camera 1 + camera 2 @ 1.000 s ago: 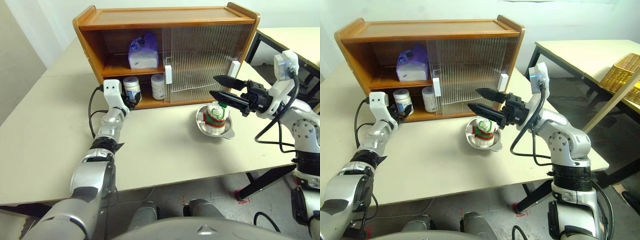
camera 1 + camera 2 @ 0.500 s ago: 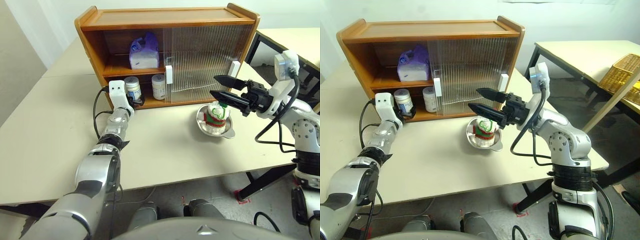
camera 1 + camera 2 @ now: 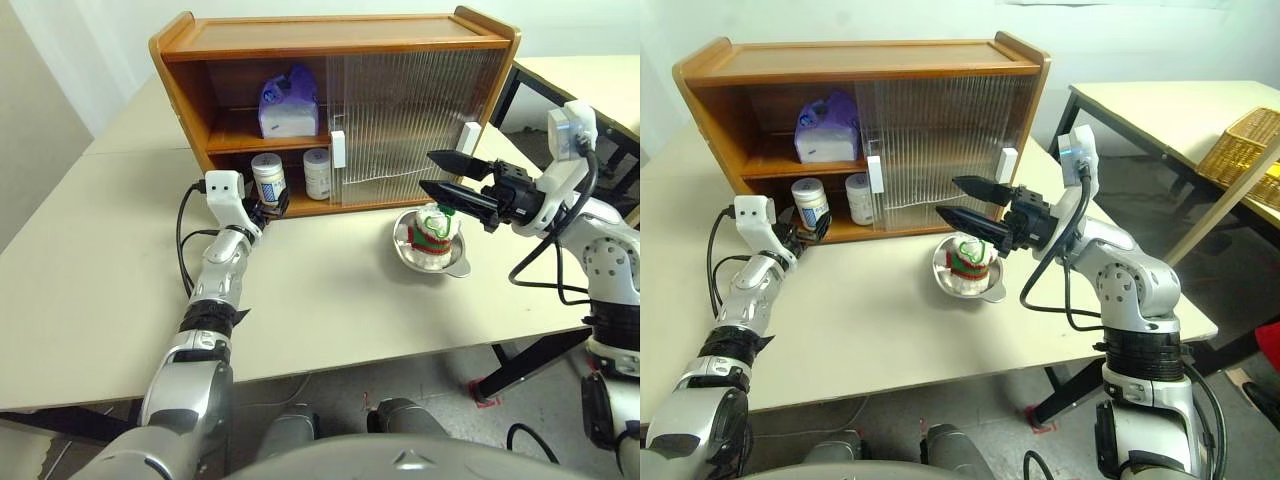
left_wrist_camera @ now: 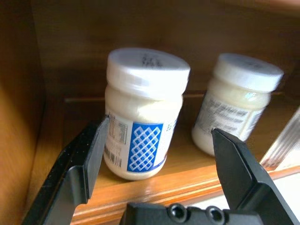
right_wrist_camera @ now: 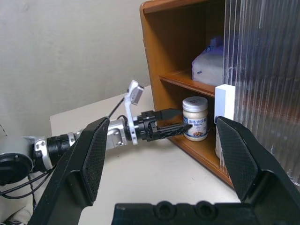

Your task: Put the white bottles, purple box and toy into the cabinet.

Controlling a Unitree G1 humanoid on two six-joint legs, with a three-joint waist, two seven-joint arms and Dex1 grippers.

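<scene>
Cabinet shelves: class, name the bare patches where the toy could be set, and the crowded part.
Upper shelf of the cabinet: bare between the left wall and the purple box. Lower shelf: crowded, two white bottles side by side, left gripper at its front edge. Behind the sliding doors, cannot tell.

The white jar (image 4: 143, 115) between the black fingers (image 4: 79, 164) carries a blue lattice label, inside a brown cabinet (image 3: 190, 105).

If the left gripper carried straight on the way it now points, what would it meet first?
Most likely the nearer white bottle on the cabinet's lower shelf: it stands directly ahead of the open left gripper, between the lines of its fingers.
</scene>
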